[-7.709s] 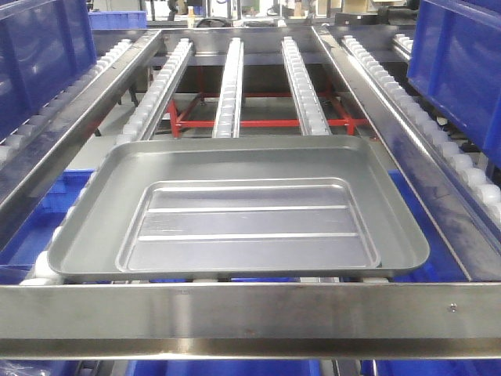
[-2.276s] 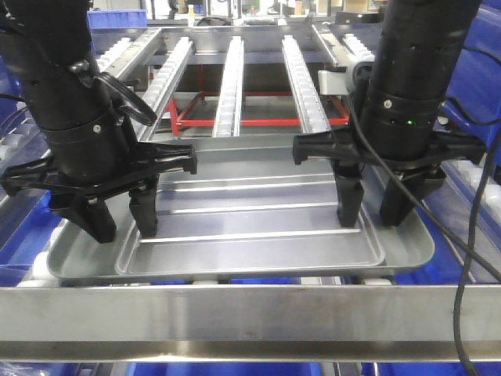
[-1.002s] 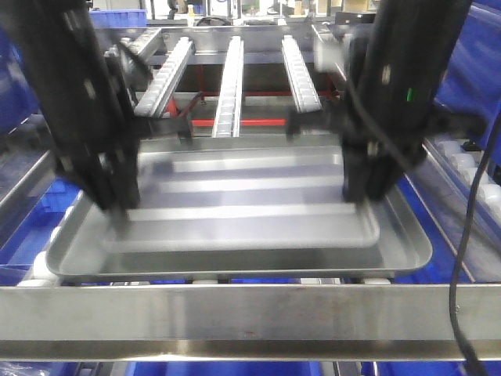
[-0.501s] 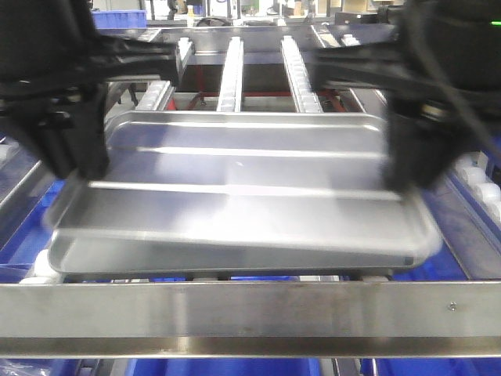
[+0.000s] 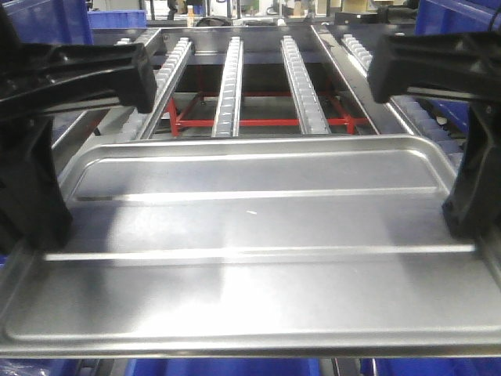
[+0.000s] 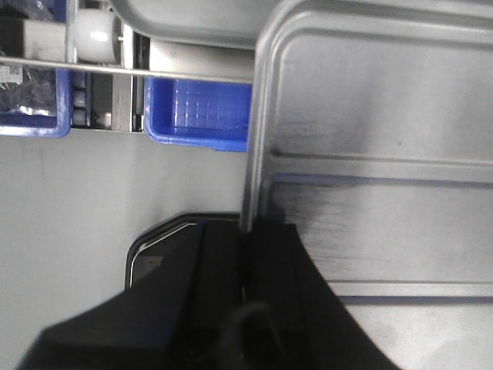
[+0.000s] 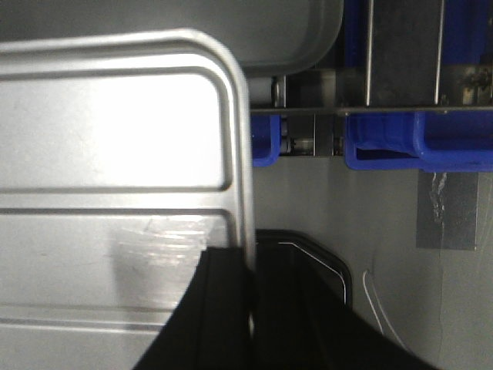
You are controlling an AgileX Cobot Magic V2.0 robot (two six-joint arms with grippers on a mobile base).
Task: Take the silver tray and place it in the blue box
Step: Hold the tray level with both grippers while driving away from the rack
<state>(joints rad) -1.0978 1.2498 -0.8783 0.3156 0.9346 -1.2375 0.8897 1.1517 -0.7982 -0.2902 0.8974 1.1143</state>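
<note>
The silver tray point(image 5: 250, 258) hangs in the air, close to the front camera and tilted with its far edge higher. My left gripper point(image 5: 35, 219) is shut on the tray's left rim, and the left wrist view shows its fingers point(image 6: 223, 262) pinching that rim of the tray point(image 6: 385, 154). At the other side my right gripper point(image 5: 470, 207) is shut on the right rim; its fingers point(image 7: 231, 285) clamp the edge of the tray point(image 7: 115, 154). A strip of blue plastic point(image 5: 235, 366) shows under the tray's near edge. I cannot tell whether it is the blue box.
Roller rails point(image 5: 227, 78) and a red frame point(image 5: 258, 121) lie beyond the tray. Blue crates stand at the upper left point(image 5: 47, 19) and upper right point(image 5: 462, 12). Below, the wrist views show small blue bins point(image 6: 200, 116) point(image 7: 420, 146), another silver tray's corner point(image 7: 308, 31) and grey floor.
Both grippers have lifted the tray off the rollers and brought it down and toward the front camera. It now covers the steel front rail.
</note>
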